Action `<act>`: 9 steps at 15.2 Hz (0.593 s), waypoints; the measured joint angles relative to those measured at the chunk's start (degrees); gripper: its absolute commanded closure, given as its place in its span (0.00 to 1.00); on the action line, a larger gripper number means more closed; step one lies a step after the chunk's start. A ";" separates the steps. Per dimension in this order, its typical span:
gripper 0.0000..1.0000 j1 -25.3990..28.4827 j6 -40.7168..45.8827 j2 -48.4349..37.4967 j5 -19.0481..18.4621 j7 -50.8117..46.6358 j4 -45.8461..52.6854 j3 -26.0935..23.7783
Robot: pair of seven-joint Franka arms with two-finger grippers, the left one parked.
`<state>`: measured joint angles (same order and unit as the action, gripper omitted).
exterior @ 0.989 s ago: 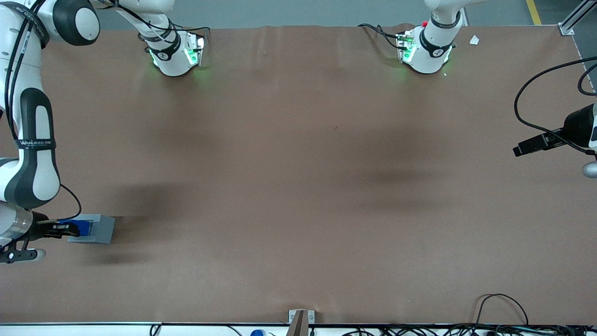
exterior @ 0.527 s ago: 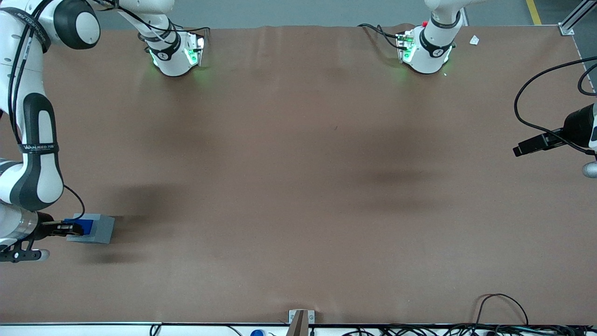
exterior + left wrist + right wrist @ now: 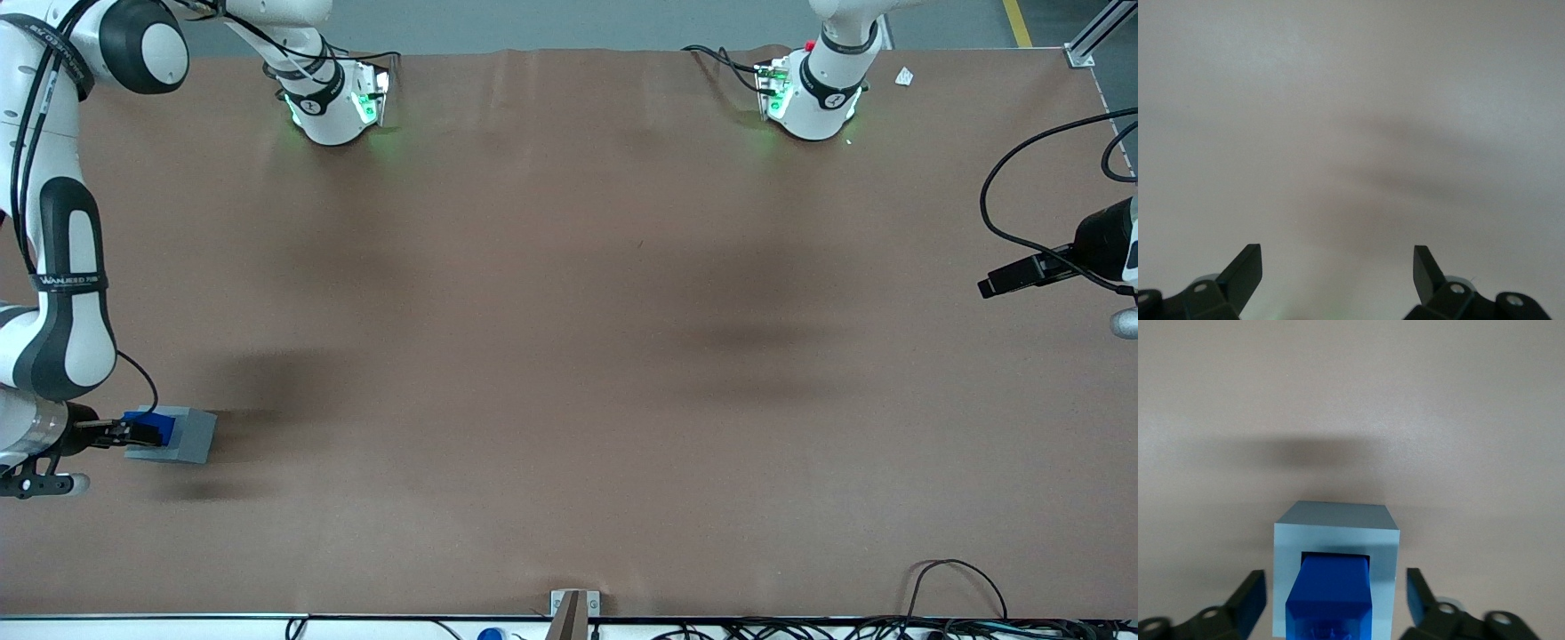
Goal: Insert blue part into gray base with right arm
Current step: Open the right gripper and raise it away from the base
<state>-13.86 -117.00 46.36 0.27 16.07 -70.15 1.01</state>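
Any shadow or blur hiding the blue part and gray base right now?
Front view: soft arm shadows fall beside the gray base; the gripper partly covers the blue part. Right wrist view: the blue part sits in the recess, its near end slightly blurred; fingers apart.

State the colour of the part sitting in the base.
Bright blue part, in the light gray base; clearest in the right wrist view, between the open end effector.

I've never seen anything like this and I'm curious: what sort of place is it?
Probably a robotics lab test bench. A white right arm is bolted to a brown-covered table, its open gripper straddling a blue part set in a gray base, with cables along the table's edge.
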 measured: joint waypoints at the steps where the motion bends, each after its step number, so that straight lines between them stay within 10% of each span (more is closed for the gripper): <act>1: 0.00 0.06 -0.01 -0.14 0.04 -0.03 0.22 -0.22; 9: 0.00 4.22 20.87 -16.63 0.14 -7.62 1.70 -1.17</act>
<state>-9.64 -96.13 29.73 0.41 8.45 -68.46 -0.16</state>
